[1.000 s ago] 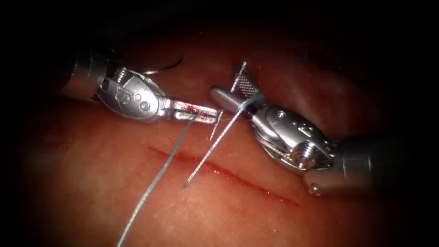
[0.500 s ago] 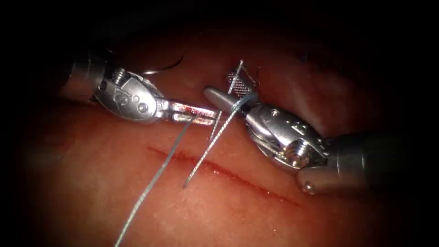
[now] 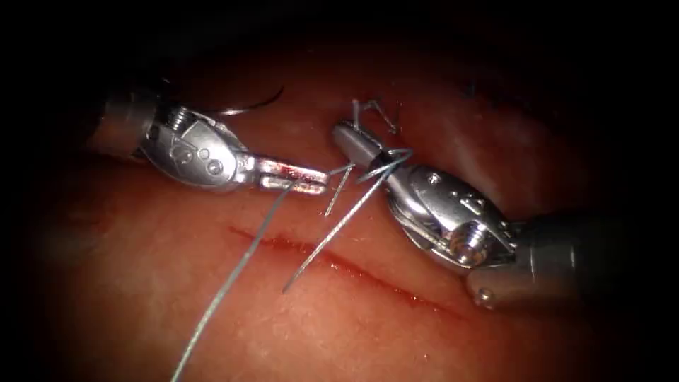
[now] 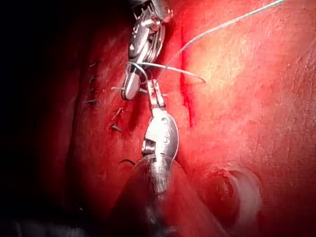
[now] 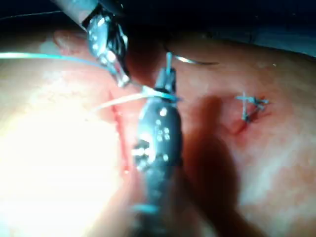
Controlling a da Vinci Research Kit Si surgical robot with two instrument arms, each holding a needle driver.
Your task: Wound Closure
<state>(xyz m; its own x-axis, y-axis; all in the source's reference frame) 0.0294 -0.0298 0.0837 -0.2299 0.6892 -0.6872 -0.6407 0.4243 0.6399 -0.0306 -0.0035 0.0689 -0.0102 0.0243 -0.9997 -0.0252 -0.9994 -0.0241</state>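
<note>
The needle [image 3: 332,230] lies on the tissue [image 3: 353,339] behind the left tool, as far as the endoscope view shows. A thread end is at 7 o'clock from the right tool's jaws and lies just across the cut [image 3: 368,276], over the left part of it. Whether this end touches the surface I cannot tell.

The right tool [image 3: 345,138] has its 2 jaws pressed together on a short thread end, gripping it at their tips, with thread looped around them. The left wrist view shows this tool [image 4: 127,94] with thread looped around it and running out sideways. In its own wrist view the right tool [image 5: 168,64] has thread looped [image 5: 123,101] across its jaws.

The left tool [image 3: 322,185] sits at 9 o'clock from the right tool, its tip just beside the looped thread. Its jaws are closed and pinch the thread [image 3: 233,272], which runs from them toward 7 o'clock, across the left end of the cut. Red fluid [image 3: 290,168] smears these jaws. The same tool appears in the left wrist view [image 4: 154,86] and the right wrist view [image 5: 123,79].

At 12 o'clock from the right tool's tip, cut ends of thread [image 3: 375,113] stand up from the tissue.
</note>
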